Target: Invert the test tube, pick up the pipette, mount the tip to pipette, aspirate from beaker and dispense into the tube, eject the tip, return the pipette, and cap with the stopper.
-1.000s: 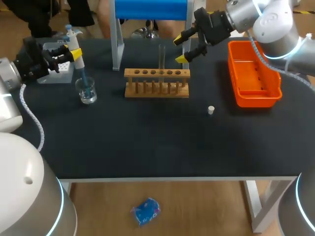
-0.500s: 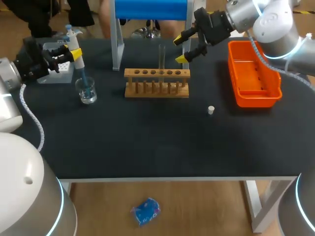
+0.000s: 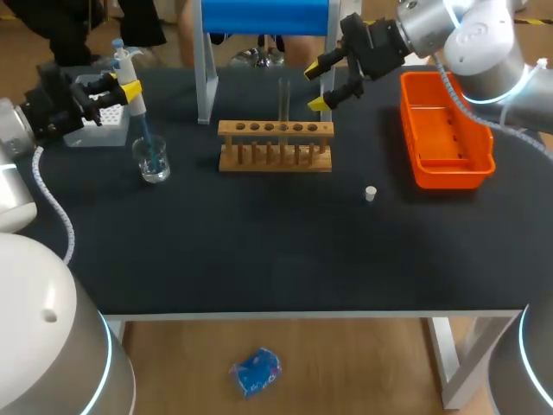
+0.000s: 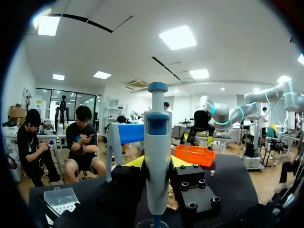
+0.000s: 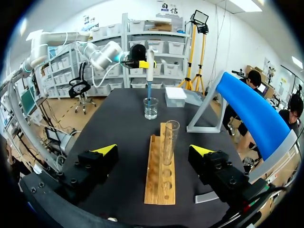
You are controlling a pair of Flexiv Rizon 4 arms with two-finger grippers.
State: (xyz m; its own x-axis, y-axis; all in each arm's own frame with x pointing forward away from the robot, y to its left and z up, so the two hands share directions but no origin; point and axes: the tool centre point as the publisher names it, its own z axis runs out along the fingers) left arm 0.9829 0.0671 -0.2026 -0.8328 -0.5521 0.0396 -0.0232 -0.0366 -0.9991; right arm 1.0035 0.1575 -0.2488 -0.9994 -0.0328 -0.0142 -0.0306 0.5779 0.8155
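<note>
My left gripper [image 3: 117, 89] is shut on the grey-and-blue pipette [image 3: 130, 82], which it holds upright at the table's far left. The pipette's blue tip dips into the glass beaker [image 3: 152, 161]. In the left wrist view the pipette [image 4: 157, 142] stands between the yellow tips. A clear test tube [image 3: 283, 102] stands upright in the wooden rack [image 3: 275, 145]. My right gripper [image 3: 316, 87] hangs open just right of the tube, holding nothing; in its own view the test tube [image 5: 169, 140] and rack [image 5: 160, 178] lie ahead of the gripper [image 5: 154, 150]. The small white stopper [image 3: 370, 193] lies on the table.
An orange tray [image 3: 449, 164] sits at the right. The clear tip box [image 3: 95, 130] stands behind the beaker at the far left. A blue-topped stand [image 3: 206, 78] rises behind the rack. The dark table is bare in front of the rack.
My left gripper has lifted the pipette slightly, its tip still inside the beaker. The right arm has not moved.
</note>
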